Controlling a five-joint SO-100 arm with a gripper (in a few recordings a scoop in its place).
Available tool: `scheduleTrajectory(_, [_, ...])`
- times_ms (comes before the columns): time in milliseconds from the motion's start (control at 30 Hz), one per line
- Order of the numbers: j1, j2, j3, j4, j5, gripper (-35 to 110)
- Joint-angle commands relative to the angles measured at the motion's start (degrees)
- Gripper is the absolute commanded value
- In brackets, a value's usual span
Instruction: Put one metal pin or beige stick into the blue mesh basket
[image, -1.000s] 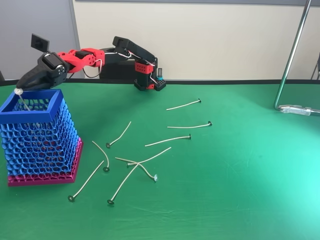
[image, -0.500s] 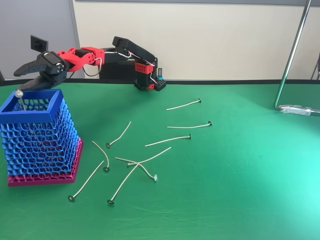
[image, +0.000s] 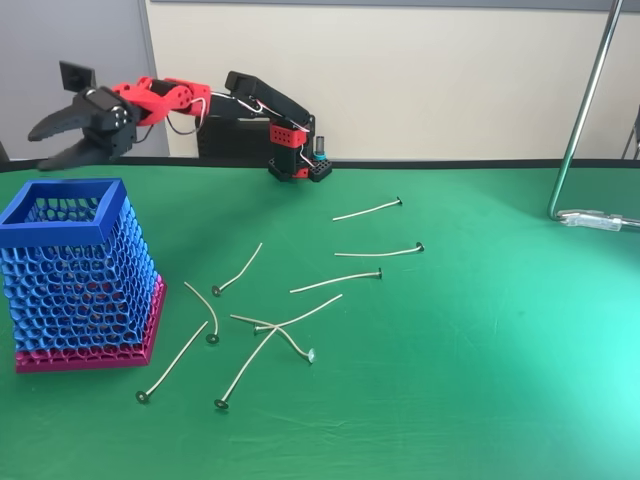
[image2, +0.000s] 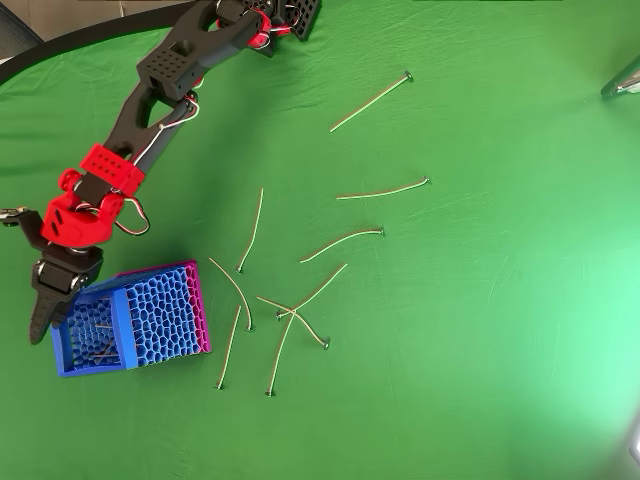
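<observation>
Inside blue mesh basket (image2: 160, 320), thin beige sticks (image2: 97, 327).

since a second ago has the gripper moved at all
Yes. In the fixed view the gripper has lifted up and away from the blue mesh basket rim, where it held a stick before; its jaws now stand open and empty.

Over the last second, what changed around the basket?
The gripper opened and let go of the stick it held over the blue basket; the stick dropped out of sight inside. The gripper then lifted a little, with its jaws spread wide above the rim. The basket and the loose sticks on the green table stayed where they were.
</observation>
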Motion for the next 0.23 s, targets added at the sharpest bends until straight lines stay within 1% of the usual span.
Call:
scheduleTrajectory(0, [0.7, 6.24, -6.77, 4.83, 1.14, 7])
scheduleTrajectory(67, [0.62, 8.79, -8.88, 9.58, 2.37, 0])
scheduleTrajectory(200, [-0.53, 19.78, -4.92, 21.36, 6.24, 0])
